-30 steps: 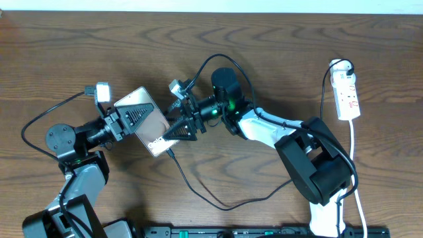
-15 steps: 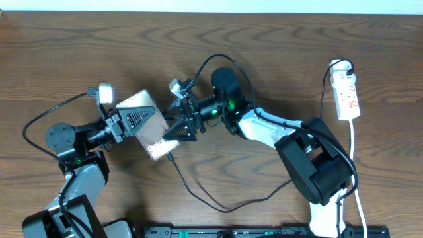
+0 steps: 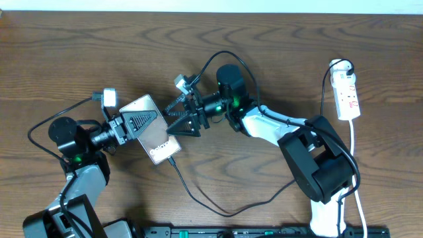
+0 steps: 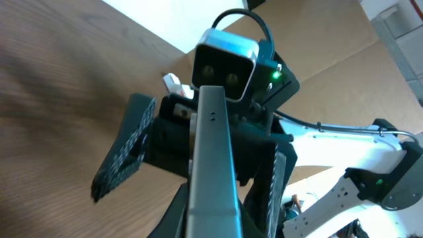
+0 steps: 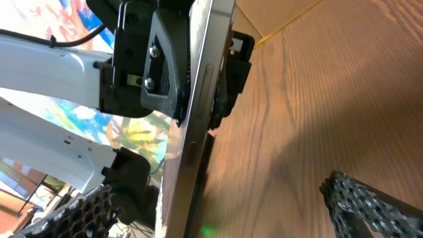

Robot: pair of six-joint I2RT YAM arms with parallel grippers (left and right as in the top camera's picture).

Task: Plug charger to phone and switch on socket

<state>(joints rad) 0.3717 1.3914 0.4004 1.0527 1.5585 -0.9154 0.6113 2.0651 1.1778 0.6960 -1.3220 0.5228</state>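
1. Phone [image 3: 158,140] sits left of centre over the table [image 3: 79,53]. Its glossy grey face with the white lettering is turned up to my overhead camera.
2. My left gripper [image 3: 145,121] is clamped on the phone. One ribbed black finger lies across the upper face, and the slab sticks out past it toward the right arm.
3. On the left wrist view I see the phone edge-on, running straight away from the camera. The right arm's wrist camera is directly beyond its far end.
4. My right gripper [image 3: 173,121] is spread wide and holds nothing. Its two fingers point at the phone's long edge from the right, and the tips are just beside it.
5. The right wrist view shows the same: the phone edge-on and tilted, with my own fingers far apart on either side of the frame.
6. The charger [image 3: 198,198] meets the phone's lower short edge. From there it loops down across the wood and back up toward the right arm's base. I cannot tell whether the tip is fully seated.
7. The socket [image 3: 347,96] lies at the far right of the table, well apart from both grippers. Its white cord [image 3: 357,165] trails toward the near edge.
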